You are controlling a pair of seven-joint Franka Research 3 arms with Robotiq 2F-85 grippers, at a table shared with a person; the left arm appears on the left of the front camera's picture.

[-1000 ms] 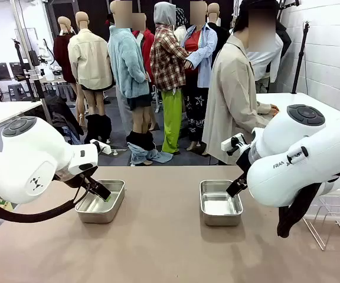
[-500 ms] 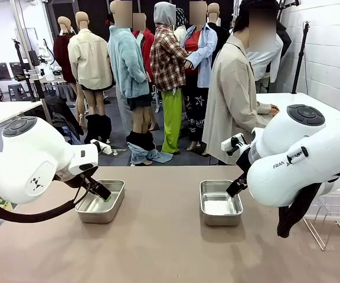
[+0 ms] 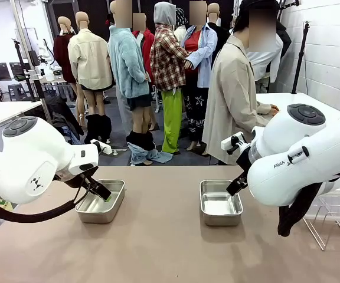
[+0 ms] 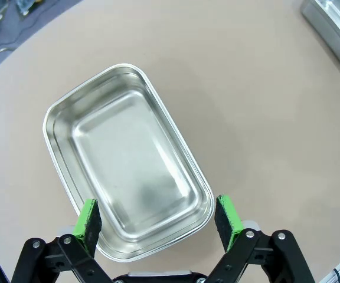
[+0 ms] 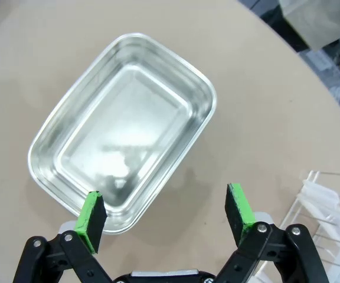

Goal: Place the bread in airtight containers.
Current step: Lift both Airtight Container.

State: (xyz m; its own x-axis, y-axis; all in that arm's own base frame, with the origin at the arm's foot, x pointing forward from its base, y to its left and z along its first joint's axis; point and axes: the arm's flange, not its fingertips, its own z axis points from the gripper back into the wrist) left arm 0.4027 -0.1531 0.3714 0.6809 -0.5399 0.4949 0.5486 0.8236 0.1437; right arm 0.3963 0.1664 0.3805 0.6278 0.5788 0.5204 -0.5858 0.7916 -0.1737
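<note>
Both pairs of jaws stand spread as wide as they go and grip nothing. The left gripper (image 4: 157, 206) points down over the near end of the left tin (image 4: 128, 159). Its green pads (image 4: 88, 219) sit one to each side of that end, and I can make out no contact with the rim. The right gripper (image 5: 164, 203) hangs the same way over a corner of the right tin (image 5: 126, 130), with one pad above the rim and the other above bare table (image 5: 258, 118).

Both steel tins are empty, with clean floors and no roll in either. From the front they sit well apart on the tan table (image 3: 170, 253), the left tin (image 3: 96, 216) under the left arm and the right tin (image 3: 222, 219) under the right. A wire rack (image 3: 329, 227) stands just beside the right arm's elbow. A person in a beige coat (image 3: 235, 100) stands beyond the far edge, turned toward another table.

As I judge it, the task has barely begun, and the step in hand is getting a roll into the jaws. Each roll is best taken across its middle with a light squeeze, since a glossy crust can slip or crush. It should be carried level over the tin's centre and lowered until it nearly rests on the floor before the jaws part. The pads should stay inside the walls on the way down, because a nudge on the rim could slide so light a tin. Each roll should lie flat and below the rim so a lid can seal.
</note>
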